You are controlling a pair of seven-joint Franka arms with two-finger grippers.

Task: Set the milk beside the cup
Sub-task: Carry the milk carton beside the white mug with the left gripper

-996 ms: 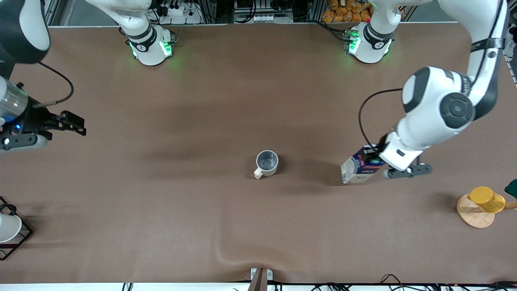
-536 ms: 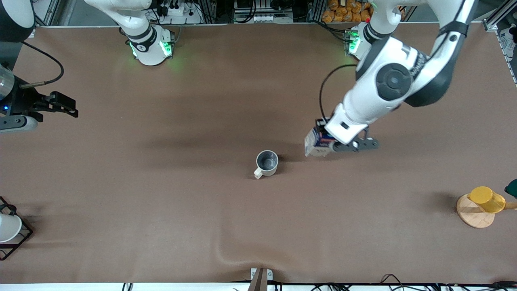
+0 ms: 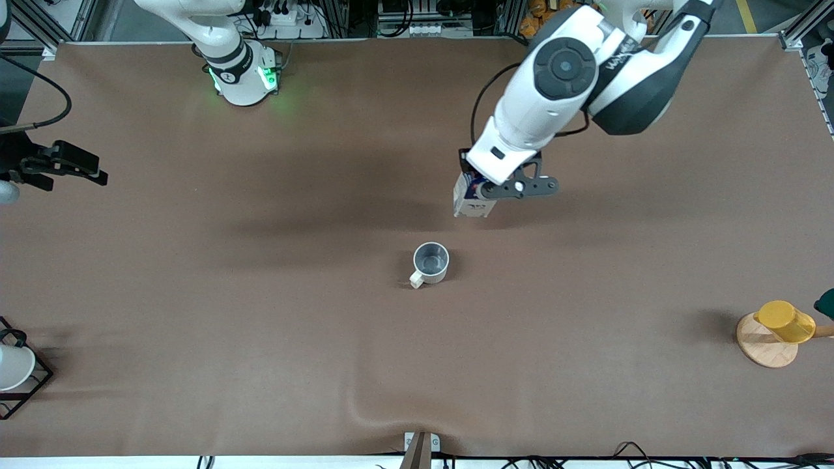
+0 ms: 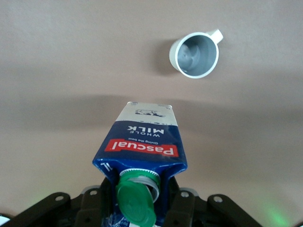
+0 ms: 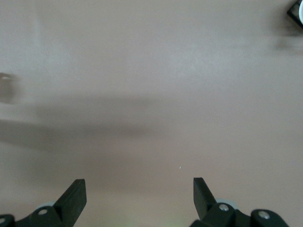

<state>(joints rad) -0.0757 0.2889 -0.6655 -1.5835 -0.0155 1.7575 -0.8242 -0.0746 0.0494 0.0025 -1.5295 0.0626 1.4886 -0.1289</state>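
Observation:
My left gripper (image 3: 474,189) is shut on the milk (image 3: 469,200), a dark blue carton with a red label band, and holds it in the air over bare table a little way from the cup. In the left wrist view the milk (image 4: 142,151) fills the space between the jaws, its green cap (image 4: 136,203) flipped open. The cup (image 3: 431,262), a cream-white mug with a grey inside, stands upright at mid-table, handle toward the front camera; it also shows in the left wrist view (image 4: 195,54). My right gripper (image 3: 71,163) is open and empty at the right arm's end of the table, and its dark fingers (image 5: 73,196) stand wide apart.
A yellow cup (image 3: 785,320) hangs on a wooden stand with a round base at the left arm's end. A white cup in a black wire frame (image 3: 16,371) sits at the right arm's end near the front edge. The brown cloth has a wrinkle (image 3: 371,417) near the front edge.
My left gripper carried the milk from the left arm's end toward the middle and toward the bases. My right gripper drew back toward the table's end.

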